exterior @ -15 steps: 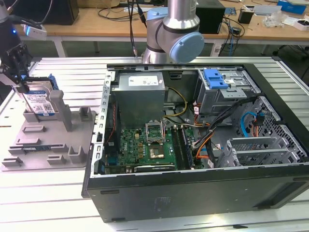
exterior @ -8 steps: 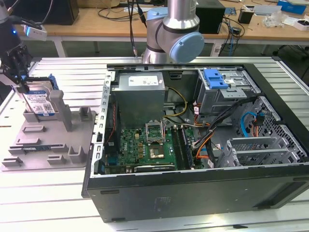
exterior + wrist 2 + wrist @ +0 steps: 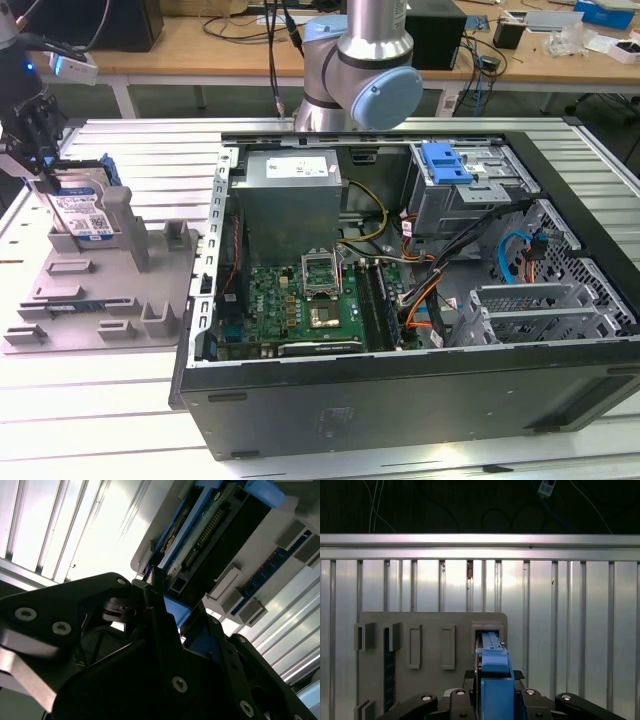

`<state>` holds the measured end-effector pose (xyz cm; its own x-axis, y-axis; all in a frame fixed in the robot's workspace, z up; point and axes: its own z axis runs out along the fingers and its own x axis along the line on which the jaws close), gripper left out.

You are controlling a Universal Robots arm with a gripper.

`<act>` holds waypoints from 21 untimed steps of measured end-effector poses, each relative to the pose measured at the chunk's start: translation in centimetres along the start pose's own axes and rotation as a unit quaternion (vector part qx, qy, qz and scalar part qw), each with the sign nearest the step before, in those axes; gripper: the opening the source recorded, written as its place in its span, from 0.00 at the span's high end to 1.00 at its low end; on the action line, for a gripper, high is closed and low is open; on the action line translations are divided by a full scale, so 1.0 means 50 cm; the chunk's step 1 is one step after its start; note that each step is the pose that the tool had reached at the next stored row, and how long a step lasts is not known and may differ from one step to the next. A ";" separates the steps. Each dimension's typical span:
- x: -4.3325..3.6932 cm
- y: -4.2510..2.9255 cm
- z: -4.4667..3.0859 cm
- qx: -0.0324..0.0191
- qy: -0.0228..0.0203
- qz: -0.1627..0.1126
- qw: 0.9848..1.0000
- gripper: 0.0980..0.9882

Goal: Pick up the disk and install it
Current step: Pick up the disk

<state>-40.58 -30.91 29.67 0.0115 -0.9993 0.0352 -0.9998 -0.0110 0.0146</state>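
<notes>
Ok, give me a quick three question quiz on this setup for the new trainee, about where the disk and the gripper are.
1. True or false: the disk lies inside the computer case.
2. The gripper is nearest to: A the drive cage, B the disk, C the motherboard.
3. What colour is the bracket that frames the disk?

Key:
1. False. It stands on edge in the grey holder, outside the case on the exterior view's left.
2. B.
3. Blue.
</notes>
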 end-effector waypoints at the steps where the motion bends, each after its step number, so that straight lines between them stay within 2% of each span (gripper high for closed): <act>1: 0.000 0.000 0.000 0.000 0.000 0.000 1.000 0.70; 12: 0.000 0.000 -0.002 0.000 0.000 0.000 1.000 0.70; 21: -0.006 0.000 -0.021 0.002 0.001 0.000 1.000 0.70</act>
<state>-40.58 -30.56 30.69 0.0120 -0.9992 0.0369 -0.9999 -0.0116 0.0099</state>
